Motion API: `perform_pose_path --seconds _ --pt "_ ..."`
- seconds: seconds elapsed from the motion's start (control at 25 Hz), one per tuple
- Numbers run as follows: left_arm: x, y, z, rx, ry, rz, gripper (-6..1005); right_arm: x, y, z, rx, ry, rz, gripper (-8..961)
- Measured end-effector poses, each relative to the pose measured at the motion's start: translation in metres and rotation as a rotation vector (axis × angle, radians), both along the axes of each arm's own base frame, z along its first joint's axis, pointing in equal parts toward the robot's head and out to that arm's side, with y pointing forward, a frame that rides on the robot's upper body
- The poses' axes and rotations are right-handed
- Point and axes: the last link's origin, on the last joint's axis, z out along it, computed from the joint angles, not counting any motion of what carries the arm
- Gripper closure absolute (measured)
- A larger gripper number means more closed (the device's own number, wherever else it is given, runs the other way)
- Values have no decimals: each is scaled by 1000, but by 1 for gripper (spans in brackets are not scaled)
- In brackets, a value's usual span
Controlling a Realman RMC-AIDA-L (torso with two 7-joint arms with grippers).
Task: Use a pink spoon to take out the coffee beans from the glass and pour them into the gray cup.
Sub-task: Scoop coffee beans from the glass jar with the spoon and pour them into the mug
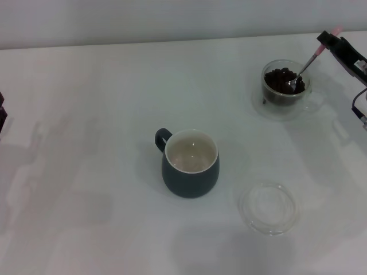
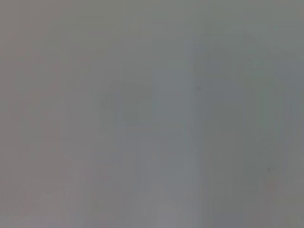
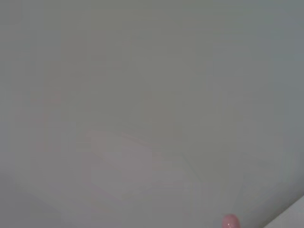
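Note:
At the far right of the head view my right gripper is shut on the pale handle of the pink spoon. The spoon slants down into the glass, and its silver bowl rests among the dark coffee beans heaped inside. The handle's rounded pink end shows at the edge of the right wrist view. The gray cup stands near the table's middle, with a cream inside that holds nothing and its handle pointing back-left. Only a dark sliver of my left arm shows at the left edge.
A flat clear glass saucer lies on the white table, in front and to the right of the gray cup. The left wrist view shows only plain grey surface.

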Motion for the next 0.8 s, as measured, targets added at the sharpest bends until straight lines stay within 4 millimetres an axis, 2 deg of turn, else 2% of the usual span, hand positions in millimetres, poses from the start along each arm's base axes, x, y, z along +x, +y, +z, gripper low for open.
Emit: perform_pose_path --seconds 0.8 --pt "0 0 0 -3 4 -2 406 2 -1 3 23 229 -63 811"
